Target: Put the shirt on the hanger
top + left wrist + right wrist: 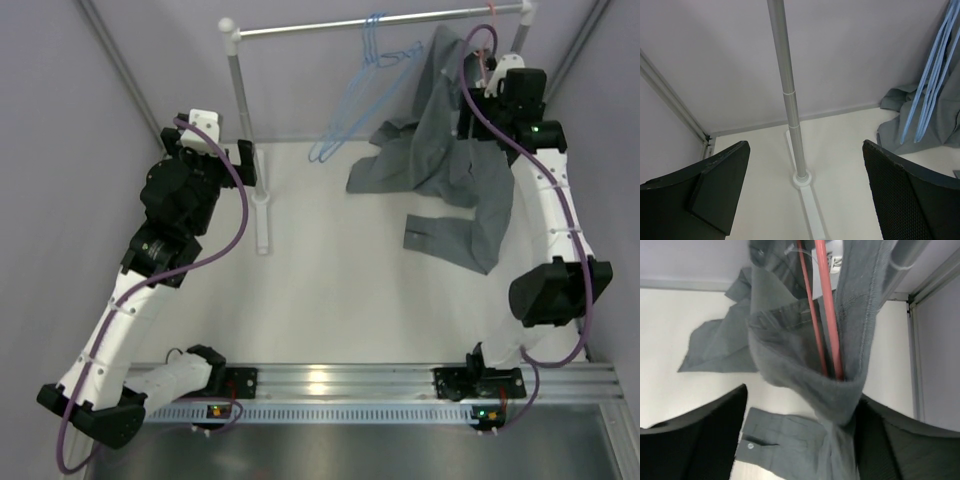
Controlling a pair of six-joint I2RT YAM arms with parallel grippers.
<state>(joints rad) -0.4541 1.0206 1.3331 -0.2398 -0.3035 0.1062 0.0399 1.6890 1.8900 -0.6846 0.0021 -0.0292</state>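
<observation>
The grey shirt hangs from the right end of the rail, its lower part and a sleeve lying on the table. In the right wrist view the shirt drapes over the two thin pink wires of the hanger, and its fold sags between my fingers. My right gripper is up beside the cloth; in its own view the right gripper is open, with the fold brushing the right finger. My left gripper is open and empty, and in its wrist view the left gripper faces the rack pole.
A clothes rack spans the back: rail, left pole and its white foot. Light blue hangers hang mid-rail, and those hangers also show at the left wrist view's right edge. Walls close in on both sides.
</observation>
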